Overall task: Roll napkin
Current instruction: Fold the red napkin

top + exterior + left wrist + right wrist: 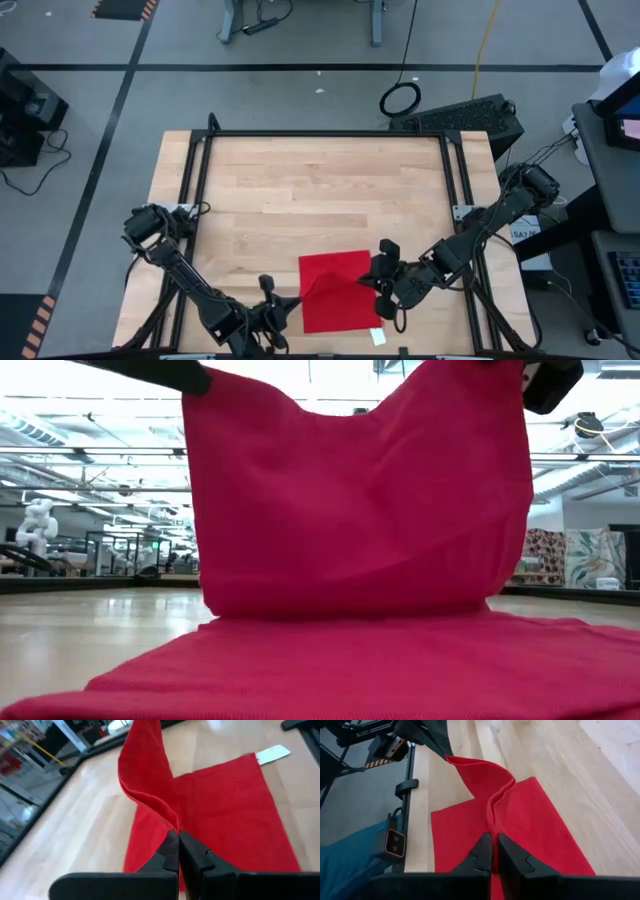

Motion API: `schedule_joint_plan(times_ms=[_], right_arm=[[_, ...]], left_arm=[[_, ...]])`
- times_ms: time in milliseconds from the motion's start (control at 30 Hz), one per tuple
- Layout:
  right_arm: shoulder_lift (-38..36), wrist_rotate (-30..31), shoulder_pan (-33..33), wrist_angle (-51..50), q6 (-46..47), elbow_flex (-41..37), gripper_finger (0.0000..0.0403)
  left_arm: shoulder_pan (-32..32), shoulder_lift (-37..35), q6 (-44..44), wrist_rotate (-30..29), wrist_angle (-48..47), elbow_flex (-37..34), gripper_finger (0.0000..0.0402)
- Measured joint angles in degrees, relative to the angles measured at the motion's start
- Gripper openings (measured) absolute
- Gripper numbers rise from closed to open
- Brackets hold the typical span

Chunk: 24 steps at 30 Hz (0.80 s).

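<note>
The napkin (pixel 360 510) hung right before the low camera, its near part flat on the tabletop (pixel 320 180). The 2 end effectors, left (pixel 178 840) and right (pixel 493 842), were clamped on its raised edge. It looked light, limp cloth, best gripped by corners.

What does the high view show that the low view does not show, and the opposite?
Only the high view shows both arms on the wooden table, with the left gripper and right gripper shut on the napkin's opposite sides, plus its white tag. Only the low view shows the lifted part hanging upright like a curtain. Both show the red napkin partly flat.
</note>
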Motion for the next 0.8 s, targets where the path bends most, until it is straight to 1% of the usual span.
schedule_joint_plan(times_ms=[100, 567, 800], right_arm=[[0.0, -1.08, 0.1, -0.06, -0.6, 0.0, 0.0006], [0.0, -1.06, 0.1, -0.07, -0.51, 0.0, 0.0007], [0.0, -1.06, 0.1, -0.07, -0.55, 0.0, 0.0016]], left_arm=[[0.14, 0.02, -1.24, 0.91, -0.06, -0.01, 0.0002], [0.14, 0.02, -1.91, 2.02, -0.01, -0.01, 0.0002], [0.14, 0.02, -3.48, 3.76, 0.22, -0.01, 0.0001]])
